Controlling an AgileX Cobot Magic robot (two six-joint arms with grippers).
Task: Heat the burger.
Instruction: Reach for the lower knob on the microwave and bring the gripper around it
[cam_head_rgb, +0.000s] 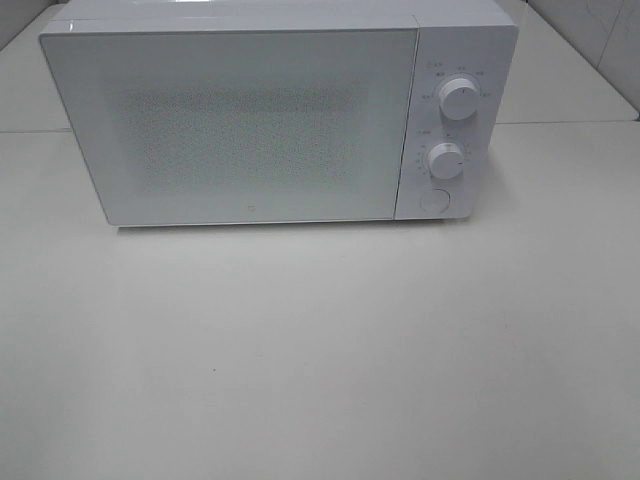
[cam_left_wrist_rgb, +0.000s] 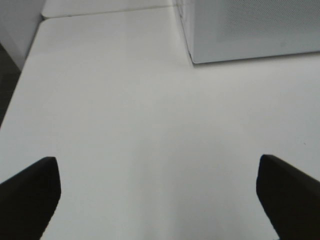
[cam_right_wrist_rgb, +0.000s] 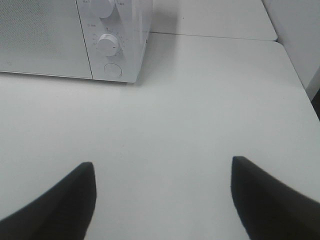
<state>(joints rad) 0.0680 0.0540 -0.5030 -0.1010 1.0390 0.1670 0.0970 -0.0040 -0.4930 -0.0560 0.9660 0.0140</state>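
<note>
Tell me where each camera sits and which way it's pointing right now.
Exterior high: mounted above, looking down at the closed white box-shaped microwave on the pale tabletop; no arm shows.
Left wrist: low, facing the microwave's door-side front corner; open left claw frames it.
Right wrist: low, facing its white knob panel; open right claw shows.
All share the microwave.

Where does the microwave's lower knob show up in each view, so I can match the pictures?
Exterior high: the lower knob sits on the microwave panel, right of the closed door, between the upper knob and the round button.
Left wrist: not in view; only the microwave's door-side corner shows.
Right wrist: the lower knob, between upper knob and round button.
Shared landmark: the microwave, in all three.
</note>
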